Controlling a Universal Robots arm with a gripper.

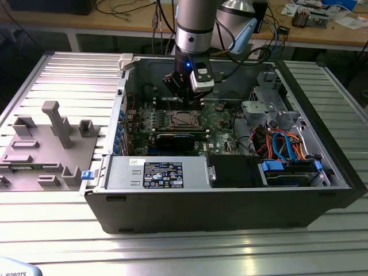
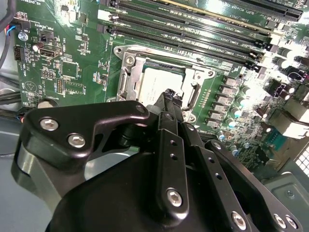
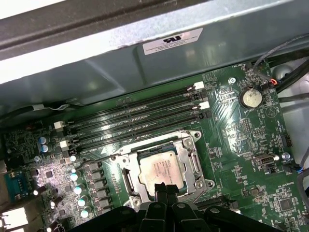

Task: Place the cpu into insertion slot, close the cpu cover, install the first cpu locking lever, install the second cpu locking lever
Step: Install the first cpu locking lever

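CPU sits seated in the insertion slot on the green motherboard inside the open computer case, with the cpu cover down around it. Directly above, the pincer hovers with fingertips together, gripping nothing. 4 memory slots run just beside the socket.

Uneven overhead light is seen throughout, with glare thrown on the ribbed table and capacitors washed out.
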